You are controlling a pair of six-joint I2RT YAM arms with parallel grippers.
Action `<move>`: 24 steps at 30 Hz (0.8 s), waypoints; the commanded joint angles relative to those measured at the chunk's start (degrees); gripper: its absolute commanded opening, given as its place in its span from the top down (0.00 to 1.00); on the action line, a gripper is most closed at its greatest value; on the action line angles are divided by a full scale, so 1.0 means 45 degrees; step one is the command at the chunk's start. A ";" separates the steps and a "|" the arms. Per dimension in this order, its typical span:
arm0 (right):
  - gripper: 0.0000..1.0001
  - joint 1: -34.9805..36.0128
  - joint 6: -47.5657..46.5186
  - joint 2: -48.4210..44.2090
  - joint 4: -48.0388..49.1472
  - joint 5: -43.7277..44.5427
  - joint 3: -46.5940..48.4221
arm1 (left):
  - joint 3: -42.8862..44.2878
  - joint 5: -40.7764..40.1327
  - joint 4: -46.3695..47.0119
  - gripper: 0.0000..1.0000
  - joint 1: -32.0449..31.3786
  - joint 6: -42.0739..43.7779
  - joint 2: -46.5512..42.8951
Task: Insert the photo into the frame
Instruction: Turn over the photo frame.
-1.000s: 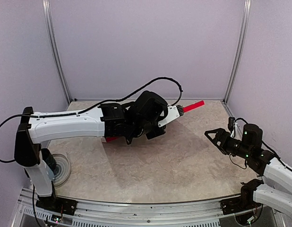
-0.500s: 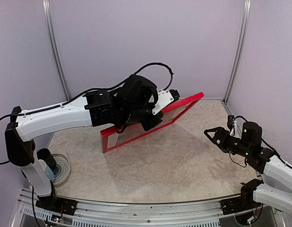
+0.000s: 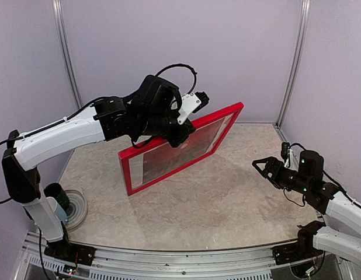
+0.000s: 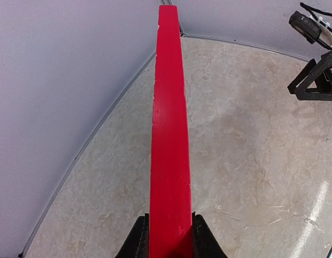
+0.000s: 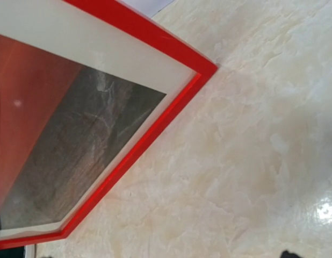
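Note:
My left gripper (image 3: 181,133) is shut on the top edge of the red frame (image 3: 170,174) and holds it tilted nearly upright over the back of the table, its lower edge close to the surface. In the left wrist view the fingers (image 4: 138,239) clamp both sides of the frame's red edge (image 4: 168,134). The photo (image 3: 180,150) shows inside the frame's opening. In the right wrist view its red sky and dark sea (image 5: 58,129) sit inside a white border, with the frame's corner (image 5: 203,69) towards me. My right gripper (image 3: 257,165) is open and empty, right of the frame.
A round grey disc (image 3: 78,207) lies at the front left by the left arm's base. Lilac walls with metal posts (image 3: 69,70) close the back and sides. The marbled tabletop (image 3: 227,204) lies between the arms.
My left arm has raised the frame and swung it from edge-on to nearly upright, its front face now towards the camera, and has drawn back to the left. The right arm has barely moved.

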 commanded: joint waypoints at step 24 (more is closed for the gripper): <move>0.09 0.0066 -0.0264 0.0203 -0.0003 0.0265 0.0379 | 0.1371 0.5831 0.0768 1.00 0.1918 -0.2766 -0.0531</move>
